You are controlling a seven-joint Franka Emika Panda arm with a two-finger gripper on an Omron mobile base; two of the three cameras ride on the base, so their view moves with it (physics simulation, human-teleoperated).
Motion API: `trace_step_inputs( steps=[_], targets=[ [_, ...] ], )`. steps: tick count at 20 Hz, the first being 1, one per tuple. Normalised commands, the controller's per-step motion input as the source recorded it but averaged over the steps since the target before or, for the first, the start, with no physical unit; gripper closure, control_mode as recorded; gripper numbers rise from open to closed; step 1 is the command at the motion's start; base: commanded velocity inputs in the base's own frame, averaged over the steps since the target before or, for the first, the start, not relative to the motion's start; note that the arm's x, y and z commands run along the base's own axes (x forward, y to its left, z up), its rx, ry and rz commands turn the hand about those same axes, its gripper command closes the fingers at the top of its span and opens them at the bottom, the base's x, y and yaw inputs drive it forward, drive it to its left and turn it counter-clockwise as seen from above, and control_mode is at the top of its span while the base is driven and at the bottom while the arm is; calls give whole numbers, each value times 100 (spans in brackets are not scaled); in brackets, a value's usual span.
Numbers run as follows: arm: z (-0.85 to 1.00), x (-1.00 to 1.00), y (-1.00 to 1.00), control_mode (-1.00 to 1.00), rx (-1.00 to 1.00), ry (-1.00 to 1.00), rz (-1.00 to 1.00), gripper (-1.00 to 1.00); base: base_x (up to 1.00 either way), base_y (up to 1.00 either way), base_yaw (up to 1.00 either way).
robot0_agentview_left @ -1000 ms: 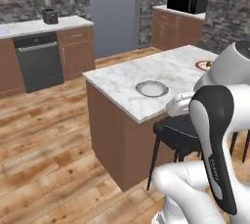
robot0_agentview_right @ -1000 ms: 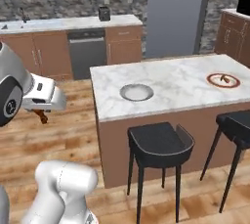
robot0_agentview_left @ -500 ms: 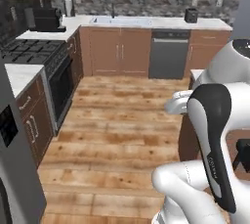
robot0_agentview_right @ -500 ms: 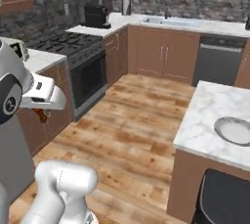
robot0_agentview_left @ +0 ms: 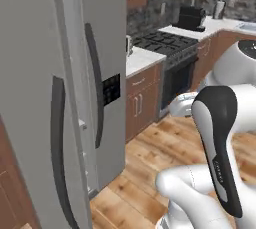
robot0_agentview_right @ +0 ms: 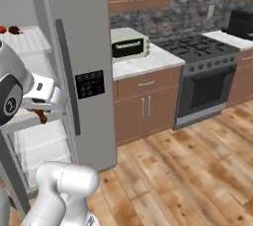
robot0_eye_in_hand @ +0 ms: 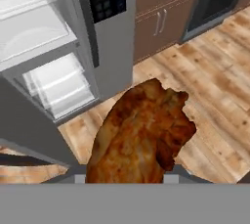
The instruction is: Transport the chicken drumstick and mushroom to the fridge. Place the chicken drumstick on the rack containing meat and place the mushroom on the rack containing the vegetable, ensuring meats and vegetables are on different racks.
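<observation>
In the left base view I am facing the grey fridge [robot0_agentview_left: 60, 98] at frame left, its dark handles toward me. In the right base view its door is standing open – white shelves bared at the left edge, the meat chunk [robot0_agentview_right: 15, 30] and red ball [robot0_agentview_right: 2, 29] sitting upper left. My claw [robot0_agentview_right: 40, 116] is pinching the chicken drumstick [robot0_agentview_right: 41, 117] there. In the hand view the drumstick [robot0_eye_in_hand: 141, 135] is looming at bottom centre – gripped for carrying to the meat rack.

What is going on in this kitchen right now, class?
The robot arm has the chicken drumstick clamped in its gripper and is turning toward the fridge. The fridge's left side is open, showing pale shelves. On an upper rack sit a red ball and a dark meat chunk. The drumstick is not yet on any rack.
</observation>
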Motion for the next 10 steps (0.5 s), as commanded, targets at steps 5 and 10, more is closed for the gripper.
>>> trace_step_inputs(
  steps=[5, 10],
  targets=[
    [0, 0, 0, 100, 0, 0, 0, 100, 0, 0, 100],
    [0, 0, 0, 100, 0, 0, 0, 100, 7, -13, 96]
  ],
)
